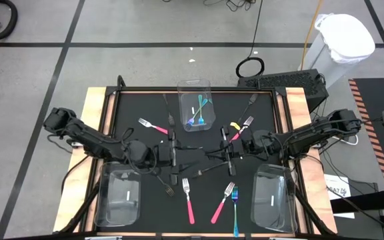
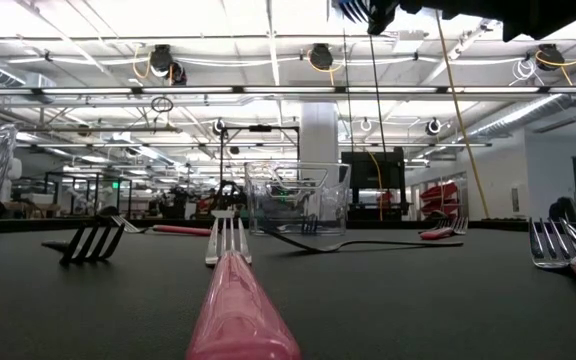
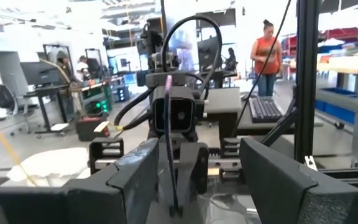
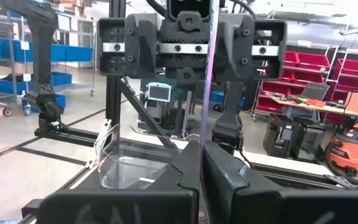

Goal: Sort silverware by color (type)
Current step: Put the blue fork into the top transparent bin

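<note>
1. Above mid-table, my right gripper point(image 4: 202, 155) pinches a shiny purple-blue fork point(image 4: 209, 74) upright, facing my left gripper point(image 3: 188, 168), whose fingers stand wide
2. Other forks point(image 1: 189, 200) lie scattered; some sit in the far bin point(image 1: 181, 90)
</note>
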Controlling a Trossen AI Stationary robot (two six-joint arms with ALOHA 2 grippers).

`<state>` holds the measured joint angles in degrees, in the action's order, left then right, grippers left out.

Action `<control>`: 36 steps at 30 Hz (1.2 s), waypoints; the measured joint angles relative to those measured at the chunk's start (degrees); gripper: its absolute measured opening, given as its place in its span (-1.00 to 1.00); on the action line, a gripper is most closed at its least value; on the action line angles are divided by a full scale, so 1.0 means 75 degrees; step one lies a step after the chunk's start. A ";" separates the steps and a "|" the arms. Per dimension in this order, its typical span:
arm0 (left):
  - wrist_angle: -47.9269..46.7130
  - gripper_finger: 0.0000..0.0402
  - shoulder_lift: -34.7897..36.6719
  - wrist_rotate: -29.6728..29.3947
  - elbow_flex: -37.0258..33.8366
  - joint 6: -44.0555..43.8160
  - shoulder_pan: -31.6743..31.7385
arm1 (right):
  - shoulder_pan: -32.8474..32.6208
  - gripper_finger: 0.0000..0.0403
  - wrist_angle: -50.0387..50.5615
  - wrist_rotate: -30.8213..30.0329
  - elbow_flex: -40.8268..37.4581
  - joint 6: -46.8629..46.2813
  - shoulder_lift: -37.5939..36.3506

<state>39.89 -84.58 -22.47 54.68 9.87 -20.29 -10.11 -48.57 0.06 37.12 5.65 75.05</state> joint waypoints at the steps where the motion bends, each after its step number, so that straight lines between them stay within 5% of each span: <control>1: 0.0110 0.13 -0.0057 0.0032 0.0000 -0.0003 0.0041 | 0.0000 -0.98 0.0033 0.0002 0.0000 0.0002 0.0000; 13: 0.0966 0.06 -0.0632 0.0679 -0.0003 -0.0011 0.0419 | 0.0000 -0.98 0.0168 0.0003 0.0009 0.0113 0.0000; 29: 0.0820 -0.92 -0.0626 0.1182 -0.0003 -0.0041 0.0524 | -0.0006 -0.98 0.0305 0.0061 0.0009 0.0174 0.0000; 36: 0.0556 -0.97 -0.0574 0.1193 -0.0003 -0.0143 0.0553 | -0.0006 -0.80 0.0430 -0.0015 0.0009 0.0396 0.0000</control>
<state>44.06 -88.89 -13.52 54.65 8.80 -16.14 -10.15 -45.34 -0.05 37.19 8.62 75.05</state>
